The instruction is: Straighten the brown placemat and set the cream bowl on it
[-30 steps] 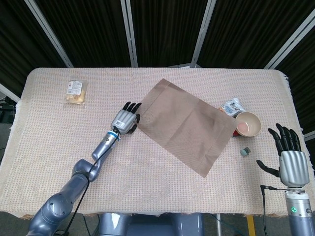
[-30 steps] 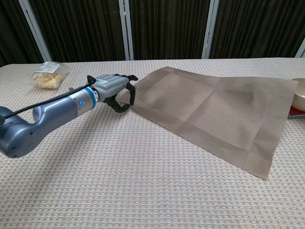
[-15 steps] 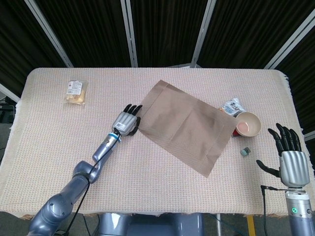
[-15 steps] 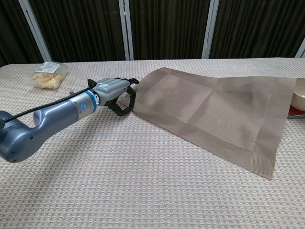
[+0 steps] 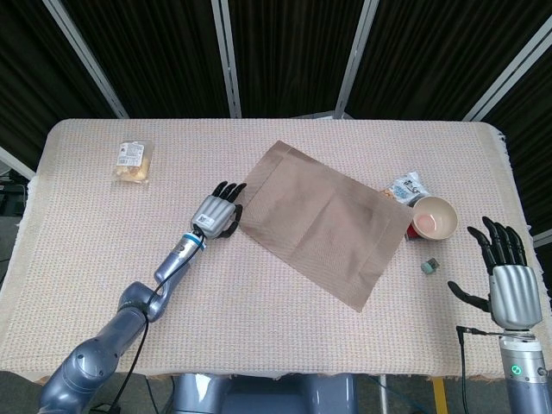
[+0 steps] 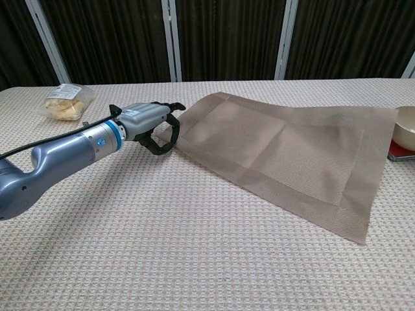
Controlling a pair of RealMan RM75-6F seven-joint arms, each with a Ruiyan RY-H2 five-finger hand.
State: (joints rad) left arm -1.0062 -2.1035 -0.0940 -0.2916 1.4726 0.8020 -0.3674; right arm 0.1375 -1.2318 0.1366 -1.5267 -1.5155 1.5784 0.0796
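A flat brown woven rectangular placemat [image 5: 326,222] lies askew on the table covered in a beige waffle-weave cloth [image 5: 259,328], its long sides running diagonally from upper left toward lower right in the head view. The robot's left hand [image 5: 216,216], a grey metal hand with black fingers, sits at the placemat's left short edge; in the chest view the left hand [image 6: 150,119] has its dark fingers [image 6: 170,127] curled down at that border, touching or pinching the mat's edge, though the pictures do not settle whether the edge is truly gripped. The grey left arm [image 6: 58,155] stretches low across the cloth from the near left. The round cream bowl [image 5: 435,216] with a pinkish interior stands on a flat red object just off the placemat's right corner, upright, touching or nearly touching the mat; in the chest view only its left rim [image 6: 406,127] shows at the frame's right side. The right hand [image 5: 506,269] is held near the table's right edge, well apart from the bowl, its fingers spread and holding nothing. A small crinkled snack packet [image 5: 405,187] lies just behind the bowl, a small grey-green block [image 5: 429,266] lies in front of it, and a clear bag of pale pastry [image 5: 133,161] rests near the far left of the table.
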